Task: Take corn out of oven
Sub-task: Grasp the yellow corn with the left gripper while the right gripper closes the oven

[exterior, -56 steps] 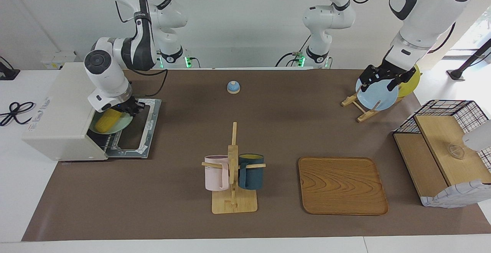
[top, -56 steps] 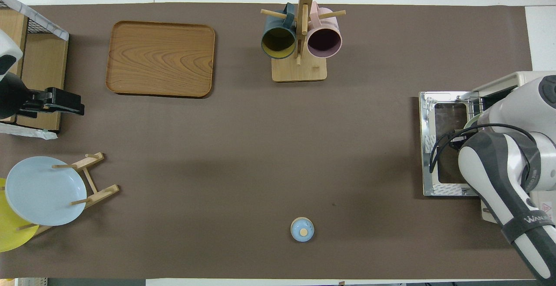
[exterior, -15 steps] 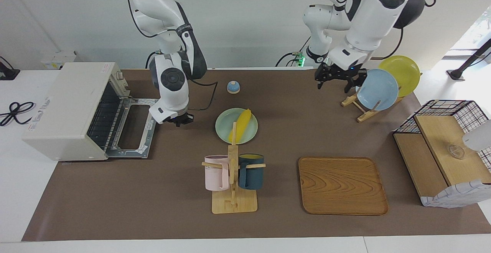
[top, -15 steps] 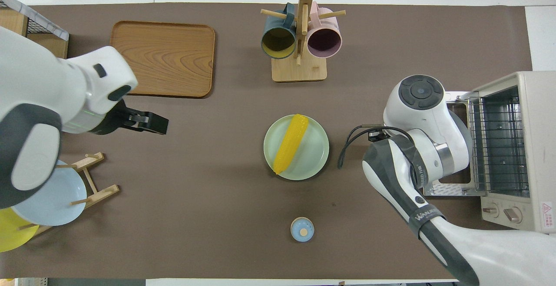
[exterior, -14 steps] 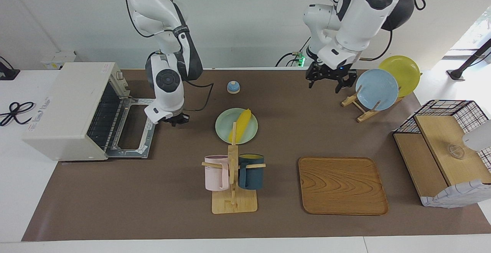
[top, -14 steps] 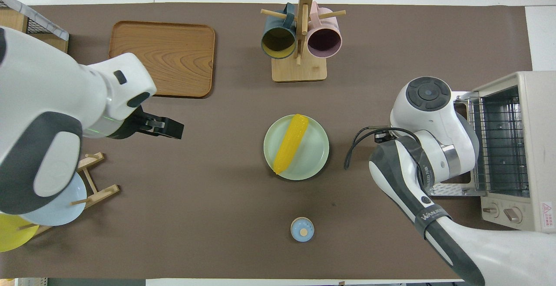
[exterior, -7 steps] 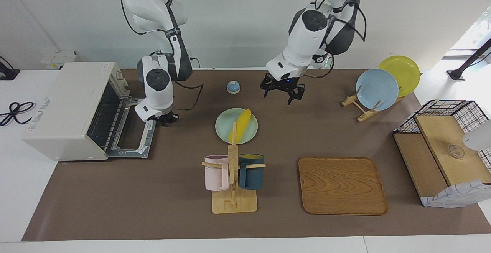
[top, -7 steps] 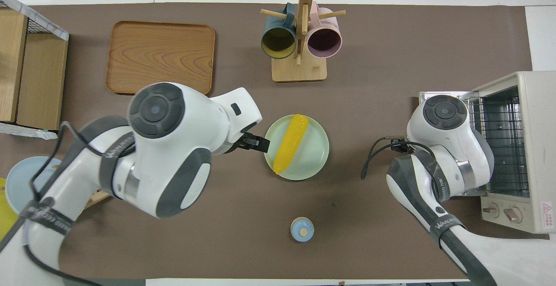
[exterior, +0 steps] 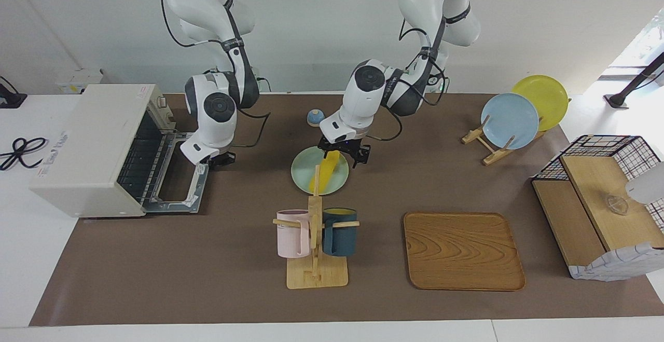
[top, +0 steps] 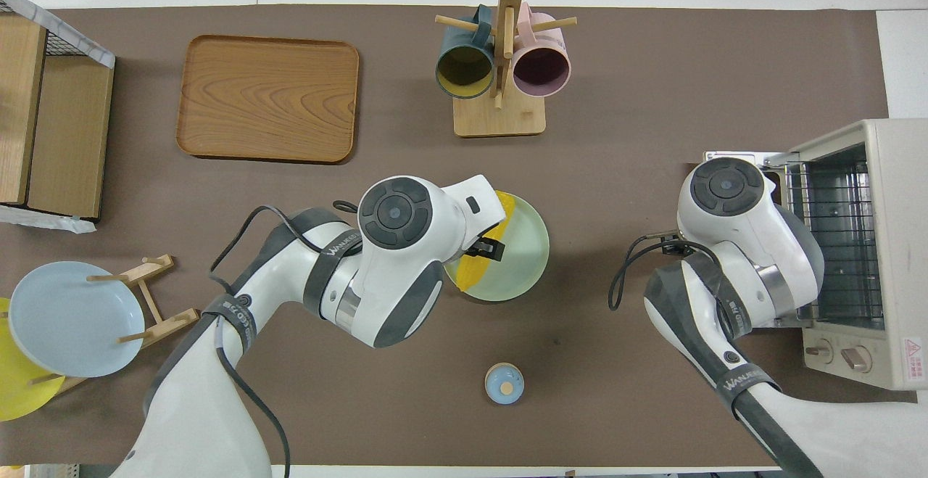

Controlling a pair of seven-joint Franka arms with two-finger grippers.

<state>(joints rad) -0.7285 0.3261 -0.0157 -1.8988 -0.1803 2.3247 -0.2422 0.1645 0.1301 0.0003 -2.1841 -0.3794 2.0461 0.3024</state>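
1. Since half a second ago the left gripper (exterior: 343,153) has swung from the plate rack's side of the table to hang over the corn (exterior: 323,175), its fingers spread either side of the cob's upper end; no contact shows yet. The right gripper (exterior: 218,161) has edged closer to the oven (exterior: 88,147) and now hovers at the corner of its dropped door (exterior: 182,178); whether its fingers are apart I cannot tell.
2. The corn lies on the pale green plate (exterior: 302,174) in mid-table, already out of the oven, running in the overhead view from about one o'clock to seven o'clock across the plate (top: 525,253). The mug rack (exterior: 315,238) stands just beside the plate, farther from the robots.
3. Handling, as I judge it: the cob looks light and stiff, its bumpy skin giving some grip, but round and tapered, so it may roll or squirt out.
4. Best hold: across the thick middle, fingers square to its length.
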